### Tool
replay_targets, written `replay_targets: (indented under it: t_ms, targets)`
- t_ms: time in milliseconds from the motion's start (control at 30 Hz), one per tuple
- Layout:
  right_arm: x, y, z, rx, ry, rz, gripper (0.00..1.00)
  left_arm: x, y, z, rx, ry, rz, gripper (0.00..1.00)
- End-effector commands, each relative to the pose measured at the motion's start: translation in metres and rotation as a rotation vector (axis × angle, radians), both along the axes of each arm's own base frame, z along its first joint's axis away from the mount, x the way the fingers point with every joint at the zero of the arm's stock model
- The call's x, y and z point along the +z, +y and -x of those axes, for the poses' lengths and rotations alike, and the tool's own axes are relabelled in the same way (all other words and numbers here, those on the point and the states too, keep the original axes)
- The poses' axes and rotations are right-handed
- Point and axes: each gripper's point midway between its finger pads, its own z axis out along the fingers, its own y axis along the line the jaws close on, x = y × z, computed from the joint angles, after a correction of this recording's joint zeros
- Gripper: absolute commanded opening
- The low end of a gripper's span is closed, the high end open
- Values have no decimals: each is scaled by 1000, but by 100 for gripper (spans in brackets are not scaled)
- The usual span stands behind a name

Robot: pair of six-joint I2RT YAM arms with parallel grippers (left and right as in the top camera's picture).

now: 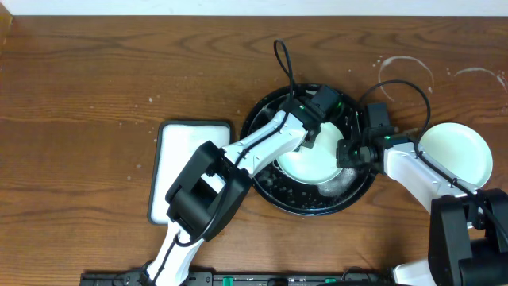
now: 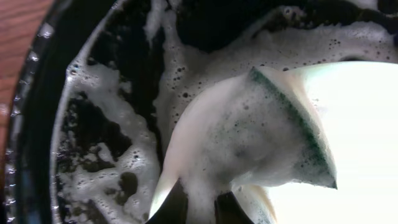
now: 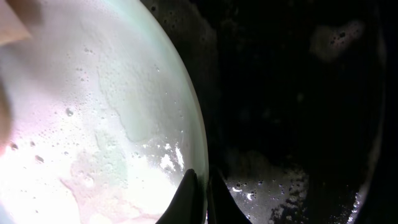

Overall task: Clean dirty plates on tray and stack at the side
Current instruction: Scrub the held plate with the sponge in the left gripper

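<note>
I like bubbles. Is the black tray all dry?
No, the left wrist view shows white foam spread over the black tray beside the soapy sponge.

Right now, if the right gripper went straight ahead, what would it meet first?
Probably the soapy rim of the pale plate, just ahead of the right gripper, fingers shut; slightly further right, the wet black tray instead. Depth is unclear.

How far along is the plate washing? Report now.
Done: one pale plate lies on bare table, right side. In hand: the left gripper presses a soapy sponge on a second plate in the black tray; the right gripper sits shut at its rim. Left: stacking it there.
</note>
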Motion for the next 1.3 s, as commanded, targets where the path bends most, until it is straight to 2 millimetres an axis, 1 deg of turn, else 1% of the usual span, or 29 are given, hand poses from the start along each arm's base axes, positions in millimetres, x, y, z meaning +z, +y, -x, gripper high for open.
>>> replay_targets:
  t_ms: [0, 133, 267, 367, 400, 433, 500, 533, 567, 600, 667, 700, 800, 933, 1000, 1133, 1200, 1267]
  targets:
    - [-15, -20, 18, -13, 63, 110, 1, 45, 48, -48, 125, -206, -147, 8]
    - [-15, -20, 18, -13, 62, 110, 1, 72, 50, -47, 133, -235, -118, 8]
    - [-15, -20, 18, -13, 63, 110, 1, 97, 58, -39, 136, -241, -111, 9]
    - [-15, -20, 17, -13, 60, 109, 1, 117, 71, -26, 144, -225, -117, 9]
    - [-15, -20, 17, -13, 58, 109, 1, 128, 81, -18, 160, -211, -114, 9]
    - [-15, -20, 16, -13, 55, 108, 1, 133, 85, -13, 168, -199, -109, 9]
    - [-14, -19, 14, -13, 48, 107, 1, 149, 99, 2, 198, -152, -58, 9]
    - [-14, -19, 14, -13, 47, 106, 1, 155, 102, 6, 202, -129, -17, 9]
    - [-14, -19, 14, -13, 47, 106, 1, 159, 101, 10, 201, -104, 37, 9]
    - [-14, -19, 14, -11, 46, 107, 1, 165, 92, 15, 185, -52, 154, 8]
    - [-14, -19, 13, -2, 41, 108, 1, 166, 75, 18, 153, 12, 283, 8]
    - [-13, -19, 11, -3, 34, 107, 1, 159, 59, 19, 122, 55, 359, 8]
    - [-13, -18, 9, -4, 26, 105, 1, 137, 32, 20, 70, 103, 431, 8]
    - [-13, -18, 10, -3, 28, 105, 1, 93, -6, 20, -2, 127, 473, 8]
    - [-13, -18, 10, -3, 28, 106, 1, 72, -16, 22, -17, 149, 458, 8]
    - [-13, -18, 10, -4, 28, 105, 1, 38, -32, 24, -39, 189, 440, 8]
    - [-13, -18, 10, -4, 28, 105, 1, 20, -39, 27, -48, 226, 447, 8]
    - [-13, -18, 10, -4, 29, 105, 1, 2, -42, 27, -47, 251, 441, 8]
